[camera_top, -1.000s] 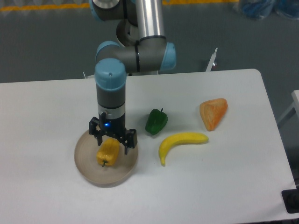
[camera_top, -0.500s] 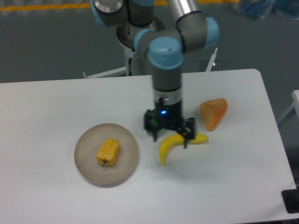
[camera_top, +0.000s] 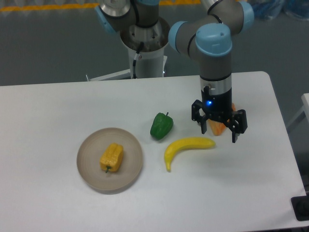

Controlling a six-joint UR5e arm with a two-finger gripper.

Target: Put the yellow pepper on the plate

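On the plate point(camera_top: 133, 166), left of the table's middle, the yellow pepper point(camera_top: 111, 157) lies on its side, wholly inside the low rim, its short dark stem pointing toward the near edge. By my judgement the task is done: the pepper rests on the dish with nothing holding it, and nothing looks left to do but hold clear.

My gripper point(camera_top: 219, 131) hangs well apart from the plate, over on the right side of the table point(camera_top: 58, 106), high above the orange wedge point(camera_top: 218, 128), which I partly hide. My jaws stand apart and hold nothing; the two dark fingers point down with open space between them.

The pepper is blocky and lobed, a matt yellow-orange that looks like moulded plastic or foam. The plate is round, shallow and beige-grey, with a smooth dull surface and a low raised rim, much wider than the pepper. Between the plate and me sit the green pepper point(camera_top: 161, 126), glossy and dark with a small stem on top, and the banana point(camera_top: 186, 147), long, curved and smooth, a brighter yellow than the pepper. The orange wedge shows only as a paler orange sliver behind my fingers, so I cannot tell its full shape. The tabletop is a plain white, faintly sheened and flat.
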